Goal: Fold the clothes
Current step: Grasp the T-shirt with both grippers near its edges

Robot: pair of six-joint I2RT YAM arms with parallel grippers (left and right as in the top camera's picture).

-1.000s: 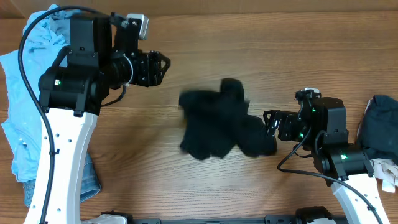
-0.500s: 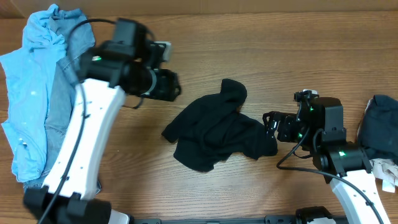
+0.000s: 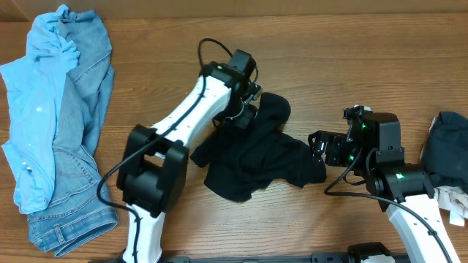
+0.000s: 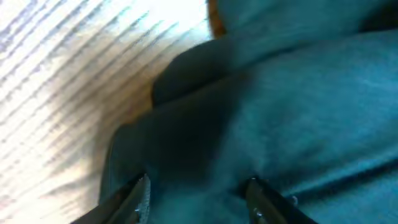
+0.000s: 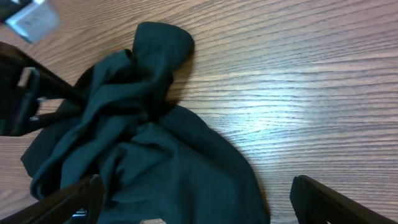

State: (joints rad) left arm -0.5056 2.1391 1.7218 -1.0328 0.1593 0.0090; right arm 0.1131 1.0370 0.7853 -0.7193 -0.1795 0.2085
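Observation:
The black T-shirt (image 3: 256, 157) lies crumpled on the middle of the wooden table. My left gripper (image 3: 247, 115) reaches across to its upper part. In the left wrist view its fingers (image 4: 199, 199) are open, right over the dark cloth (image 4: 280, 106). My right gripper (image 3: 316, 146) is at the shirt's right edge. In the right wrist view its fingers (image 5: 199, 208) are wide open, with the shirt (image 5: 155, 143) and bare table between them. A light blue shirt (image 3: 33, 109) and blue jeans (image 3: 84, 139) lie heaped at the far left.
Another dark garment (image 3: 446, 150) lies at the right edge, with something white (image 3: 457, 203) below it. Bare wooden table (image 3: 351, 66) shows behind the black shirt and in front of it.
The black shirt dropped and settled flatter on the table. My left arm swung from the far left across to the shirt's upper part. The right arm has hardly moved.

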